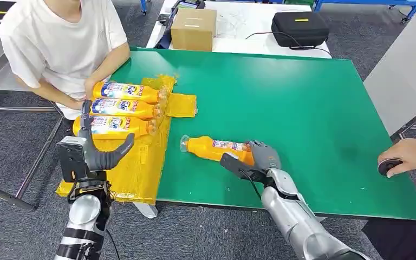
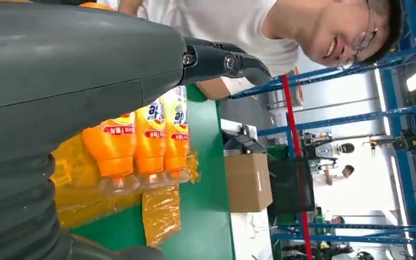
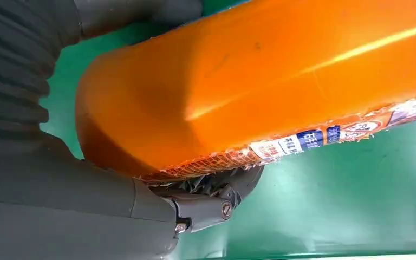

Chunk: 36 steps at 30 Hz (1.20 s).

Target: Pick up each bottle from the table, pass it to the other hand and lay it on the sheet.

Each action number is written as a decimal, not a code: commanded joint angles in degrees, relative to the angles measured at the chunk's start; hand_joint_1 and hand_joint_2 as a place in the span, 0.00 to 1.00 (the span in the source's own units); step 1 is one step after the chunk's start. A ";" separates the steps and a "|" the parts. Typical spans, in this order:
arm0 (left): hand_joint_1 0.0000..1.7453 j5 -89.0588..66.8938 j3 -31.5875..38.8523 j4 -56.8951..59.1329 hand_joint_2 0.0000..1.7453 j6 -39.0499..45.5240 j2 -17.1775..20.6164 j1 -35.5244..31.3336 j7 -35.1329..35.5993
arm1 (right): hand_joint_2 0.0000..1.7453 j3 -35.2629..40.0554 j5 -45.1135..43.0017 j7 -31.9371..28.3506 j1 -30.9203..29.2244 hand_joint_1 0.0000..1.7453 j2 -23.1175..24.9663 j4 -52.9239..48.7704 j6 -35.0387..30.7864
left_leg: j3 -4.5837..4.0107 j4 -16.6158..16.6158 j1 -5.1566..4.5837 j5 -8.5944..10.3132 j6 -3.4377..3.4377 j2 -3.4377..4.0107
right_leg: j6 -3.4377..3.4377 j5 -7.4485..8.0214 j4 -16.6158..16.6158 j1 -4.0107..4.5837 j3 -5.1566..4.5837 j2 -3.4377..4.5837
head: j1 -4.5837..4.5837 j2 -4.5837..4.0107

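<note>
1. An orange bottle (image 1: 214, 149) lies on its side on the green table (image 1: 303, 108), near the front edge, clear cap pointing toward nine o'clock in the head view.
2. The right hand (image 1: 257, 160) is at the bottle's base end; in the right wrist view its thumb and fingers wrap the orange body (image 3: 260, 81), so I judge it has hold of the bottle — though the bottle is not yet lifted.
3. The step in hand looks like the pick-up; next comes a lift, then a carry toward nine o'clock to meet the other hand.
4. The left hand (image 1: 100, 154) hovers over the yellow sheet (image 1: 135, 168), fingers apart, holding nothing — ready to receive.
5. The sheet already carries three bottles (image 1: 122, 108) side by side, caps toward three o'clock; free space lies nearer the robot.
6. A person (image 1: 59, 38) sits at eleven o'clock, hands by those bottles.
7. Another person's hand (image 1: 409, 154) rests at three o'clock.
</note>
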 commanded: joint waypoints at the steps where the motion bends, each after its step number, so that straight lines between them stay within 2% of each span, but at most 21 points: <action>1: 0.00 1.31 1.10 5.43 1.00 -1.29 0.76 -2.04 0.59 | 1.00 1.85 -0.29 1.75 0.27 1.00 -0.22 8.30 4.77 | 0.19 -0.13 0.07 0.03 -0.08 -0.17 | -0.11 -0.02 -0.15 0.08 0.25 -0.16 | -0.02 0.00; 4: 0.00 1.57 1.37 6.21 1.00 -1.51 0.97 -2.16 0.50 | 1.00 1.67 -0.77 1.07 -0.04 1.00 0.11 8.52 5.26 | 0.24 -0.13 0.07 0.03 -0.09 -0.18 | -0.11 0.00 -0.16 0.08 0.27 -0.18 | -0.04 0.00; 9: 0.00 6.53 0.88 5.48 1.00 -5.09 0.70 -0.39 -1.51 | 1.00 -4.24 -12.01 -13.58 3.66 1.00 0.82 4.57 4.58 | 0.33 -0.12 0.06 -0.01 -0.08 -0.13 | -0.08 -0.02 -0.15 0.06 0.33 -0.13 | 0.00 0.00; 13: 0.00 6.76 0.69 5.68 1.00 -5.24 0.67 -0.01 -1.78 | 1.00 -4.13 -12.20 -13.95 4.00 1.00 0.71 4.49 4.51 | 0.28 -0.09 0.05 -0.06 -0.09 -0.03 | -0.07 -0.01 -0.10 0.06 0.27 -0.02 | 0.00 0.00; 16: 0.00 19.92 1.21 6.49 1.00 -13.56 -0.08 0.92 -0.82 | 1.00 -7.62 -22.18 -25.17 6.70 1.00 1.41 -0.26 6.37 | 0.31 -0.10 0.08 -0.05 -0.10 -0.10 | -0.08 -0.02 -0.12 0.08 0.29 -0.10 | -0.02 0.00; 18: 0.00 30.99 3.55 5.48 1.00 -16.84 -2.52 2.58 -1.55 | 1.00 -8.80 -27.76 -29.92 8.79 1.00 2.50 -5.05 6.01 | 0.31 -0.14 0.07 -0.04 -0.11 -0.14 | -0.10 -0.05 -0.14 0.08 0.29 -0.13 | -0.02 0.00; 21: 0.00 42.49 6.91 2.38 1.00 -17.43 -4.90 4.28 -2.25 | 1.00 -9.36 -34.09 -32.55 11.01 1.00 4.35 -12.03 4.68 | 0.21 -0.04 0.11 -0.17 -0.14 0.05 | -0.15 -0.11 -0.05 0.12 0.20 0.08 | 0.00 0.00; 23: 0.00 44.23 6.57 2.02 1.00 -18.67 -4.16 5.06 -2.11 | 1.00 -8.69 -37.42 -33.46 12.29 1.00 4.72 -16.59 3.86 | 0.06 -0.03 0.09 -0.17 -0.12 0.15 | -0.11 -0.07 0.00 0.09 0.04 0.18 | -0.02 0.00; 25: 0.00 40.83 5.25 2.38 1.00 -18.32 -3.53 5.74 -4.58 | 1.00 -7.73 -39.29 -33.70 13.73 1.00 4.39 -20.28 3.31 | -0.10 -0.03 0.02 -0.10 -0.09 0.04 | -0.07 -0.06 0.04 0.02 -0.09 0.08 | -0.02 0.00; 29: 0.00 37.34 -0.28 1.53 1.00 -27.88 -2.33 8.92 -6.66 | 1.00 -6.99 -43.09 -35.16 16.64 1.00 3.80 -27.01 3.14 | -0.48 -0.03 0.04 -0.07 -0.08 -0.14 | -0.04 -0.07 0.01 0.04 -0.40 -0.02 | -0.02 0.00; 36: 0.00 36.77 -1.99 1.34 1.00 -30.24 -2.53 9.44 -6.36 | 1.00 -5.80 -42.24 -35.65 16.61 1.00 3.02 -27.56 1.89 | -0.74 -0.02 -0.02 -0.06 -0.06 -0.19 | -0.02 -0.08 0.02 -0.02 -0.62 -0.03 | -0.02 0.00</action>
